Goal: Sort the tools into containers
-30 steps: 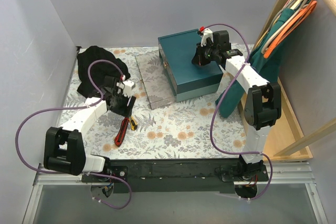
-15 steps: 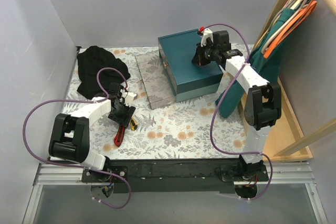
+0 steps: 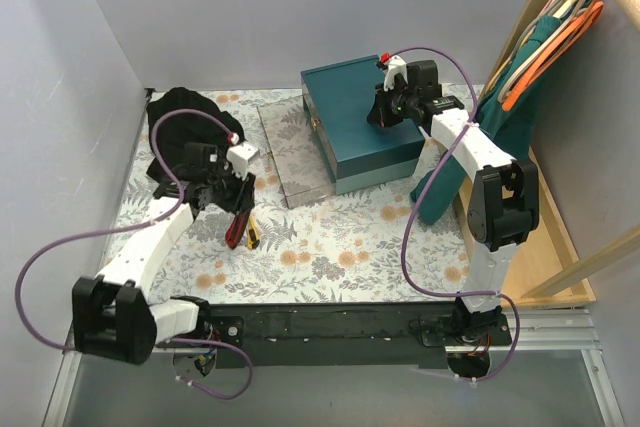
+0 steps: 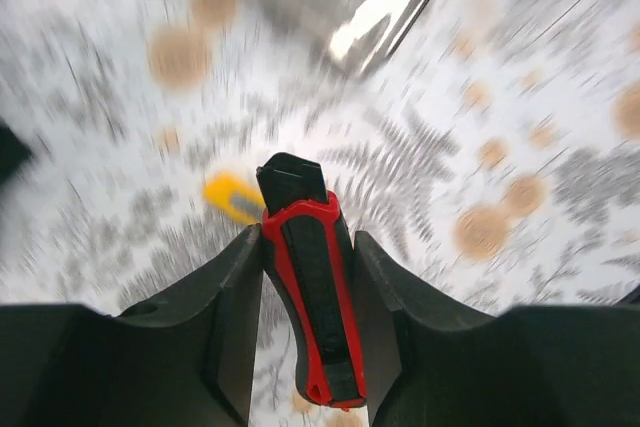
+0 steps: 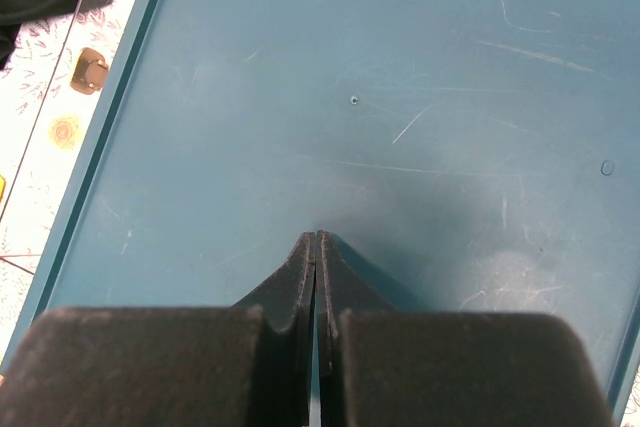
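The left gripper (image 4: 308, 247) pinches the red utility knife (image 4: 312, 337) between its fingers, well to the left of the teal box (image 5: 400, 97). The yellow utility knife (image 4: 232, 197) lies just beside it. The right gripper (image 5: 316, 247), fingers pressed together and holding nothing, hangs over the box's lid.

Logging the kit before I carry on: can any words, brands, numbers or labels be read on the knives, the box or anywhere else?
No text is readable in any view.
red utility knife: no marking shows on its handle, and the left wrist view is motion-blurred.
yellow utility knife: too blurred to tell.
teal box: the lid shows only scratches, no print.
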Available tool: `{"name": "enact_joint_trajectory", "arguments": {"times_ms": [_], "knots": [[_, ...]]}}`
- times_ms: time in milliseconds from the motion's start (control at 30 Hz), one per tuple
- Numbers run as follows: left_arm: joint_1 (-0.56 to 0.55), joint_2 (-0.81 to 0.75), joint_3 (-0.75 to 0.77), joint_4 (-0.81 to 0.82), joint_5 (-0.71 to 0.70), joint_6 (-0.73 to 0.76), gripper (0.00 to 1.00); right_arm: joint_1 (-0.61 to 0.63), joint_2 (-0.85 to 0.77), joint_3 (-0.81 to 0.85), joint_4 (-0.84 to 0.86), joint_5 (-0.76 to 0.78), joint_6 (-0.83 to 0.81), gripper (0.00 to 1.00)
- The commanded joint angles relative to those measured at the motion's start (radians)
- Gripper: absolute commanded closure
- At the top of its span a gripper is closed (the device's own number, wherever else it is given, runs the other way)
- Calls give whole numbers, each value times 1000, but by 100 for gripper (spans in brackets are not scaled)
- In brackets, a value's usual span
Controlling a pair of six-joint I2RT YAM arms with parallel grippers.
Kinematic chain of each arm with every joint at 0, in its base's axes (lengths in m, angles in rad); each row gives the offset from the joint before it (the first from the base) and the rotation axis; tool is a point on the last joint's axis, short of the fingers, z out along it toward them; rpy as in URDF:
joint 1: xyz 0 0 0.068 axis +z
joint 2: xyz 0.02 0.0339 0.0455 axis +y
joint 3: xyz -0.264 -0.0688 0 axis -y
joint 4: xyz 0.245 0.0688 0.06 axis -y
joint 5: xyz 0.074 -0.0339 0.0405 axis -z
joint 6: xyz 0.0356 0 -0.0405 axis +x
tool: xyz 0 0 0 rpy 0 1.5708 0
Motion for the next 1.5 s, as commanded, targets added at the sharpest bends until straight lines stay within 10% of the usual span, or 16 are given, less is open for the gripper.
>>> {"name": "enact_joint_trajectory", "arguments": {"times_ms": [0,400,567,800,1167,1467], "knots": [[-2,-128,139,185,308,-31,100,-16,41,-71,-203,71,-31,99],[-39,439,510,533,331,-651,99,-16,30,-81,-203,91,-50,99],[-38,579,608,537,201,-780,58,-16,8,-95,-202,100,-61,99],[-5,506,641,242,-123,-691,31,-19,-25,-127,-197,104,-67,99],[-13,442,345,-237,-279,-305,37,-30,-25,-135,-197,92,-58,99],[-35,476,226,-274,-175,-354,38,-31,-35,-153,-197,92,-58,99]]}}
